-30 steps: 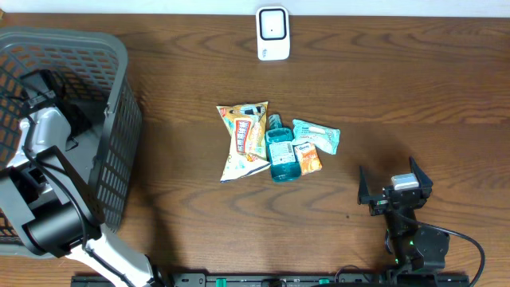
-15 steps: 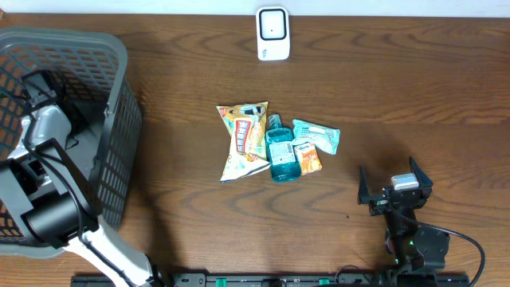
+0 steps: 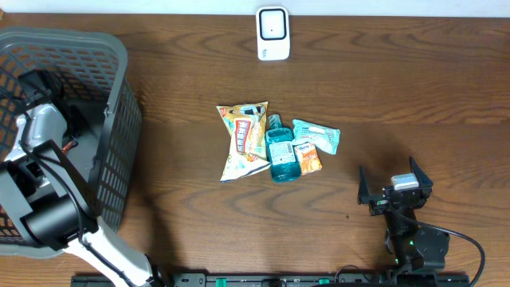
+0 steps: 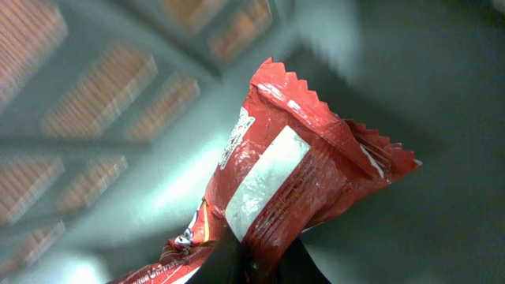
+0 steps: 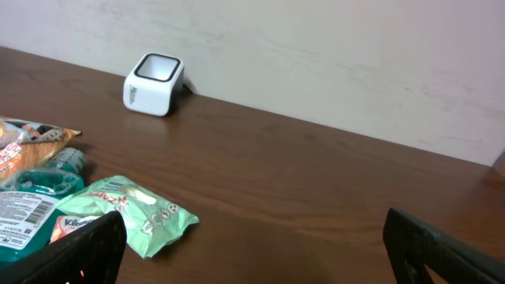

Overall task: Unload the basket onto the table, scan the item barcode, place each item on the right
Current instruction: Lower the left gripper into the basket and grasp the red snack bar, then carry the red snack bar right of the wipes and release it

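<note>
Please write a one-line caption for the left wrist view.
Left gripper, jaws shut on a red snack packet, inside the grey basket.

Overhead cam looks straight down on the table [image 3: 414,88], basket [image 3: 119,112] at left, scanner [image 3: 272,33] at the far edge. Left wrist cam is down in the basket, close on a red packet [image 4: 292,181]. Right wrist cam sits low, facing the wall [image 5: 316,47]; it shares scanner and green packet [image 3: 316,134] with overhead

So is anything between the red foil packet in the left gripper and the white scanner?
Yes: the wall of the grey mesh basket. The red foil packet, in the left gripper, is inside it; the white scanner stands outside.
</note>
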`<action>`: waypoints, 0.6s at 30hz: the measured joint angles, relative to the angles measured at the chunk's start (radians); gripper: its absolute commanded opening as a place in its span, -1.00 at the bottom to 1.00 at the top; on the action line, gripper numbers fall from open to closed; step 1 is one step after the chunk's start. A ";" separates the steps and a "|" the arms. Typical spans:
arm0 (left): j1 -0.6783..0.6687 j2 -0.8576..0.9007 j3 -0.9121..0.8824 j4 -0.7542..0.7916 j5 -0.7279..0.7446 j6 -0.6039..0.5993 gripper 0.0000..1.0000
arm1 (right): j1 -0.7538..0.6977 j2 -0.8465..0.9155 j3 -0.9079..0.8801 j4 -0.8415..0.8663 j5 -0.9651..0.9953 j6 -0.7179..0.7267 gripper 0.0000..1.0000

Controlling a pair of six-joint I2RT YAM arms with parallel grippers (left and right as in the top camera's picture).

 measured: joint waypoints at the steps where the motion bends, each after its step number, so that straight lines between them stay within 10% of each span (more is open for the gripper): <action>1: 0.000 -0.010 -0.005 -0.012 0.010 0.000 -0.85 | 0.000 0.000 0.000 0.000 0.000 0.000 0.99; 18: -0.001 -0.549 -0.055 -0.112 0.097 -0.060 -0.86 | 0.000 0.000 0.000 0.000 0.000 0.000 0.98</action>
